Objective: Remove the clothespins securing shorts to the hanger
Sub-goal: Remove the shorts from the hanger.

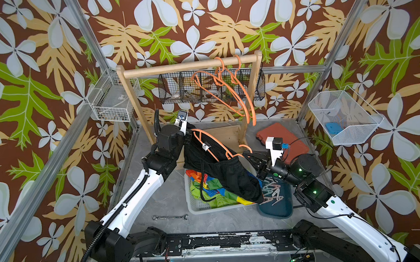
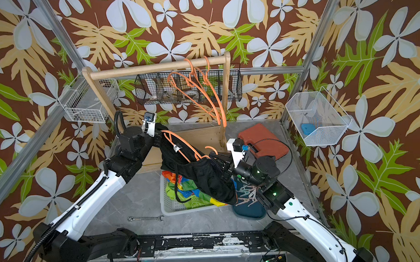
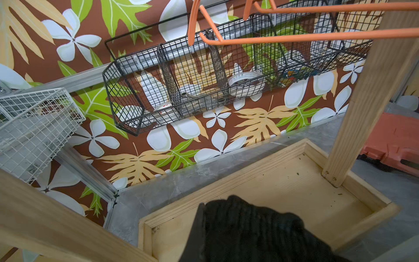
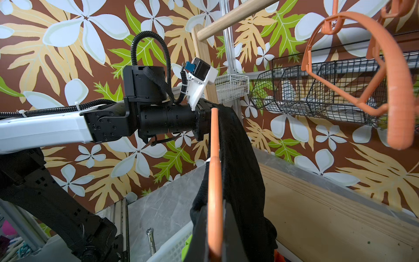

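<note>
1 × black shorts (image 1: 226,177): soft dark knit, white label at the waist, drawstring hanging loose. Draped over the hanger (image 1: 211,148), which is held tilted in the air above the basket (image 1: 192,205).
1 × colour-blocked shorts (image 1: 207,184) and 1 × green shorts (image 1: 220,201): both crumpled in the white basket on the counter (image 1: 163,199), partly under the black pair.
Shorts in all: three pairs.
Heap of clothespins (image 1: 272,191): slim two-pronged clips, mint and beige, piled on a dark teal tray (image 1: 278,210) touching the basket on the right arm's side. Too tangled to count.
Orange hangers: three. One is carried; 2 × spare hangers (image 1: 241,96) hang bare on the wooden rail (image 1: 189,65).
1 × left end effector (image 1: 189,135): closed on the black shorts' waistband, black cloth bunched around it.
1 × right end effector (image 1: 247,156): closed on the hanger near its hook.
</note>
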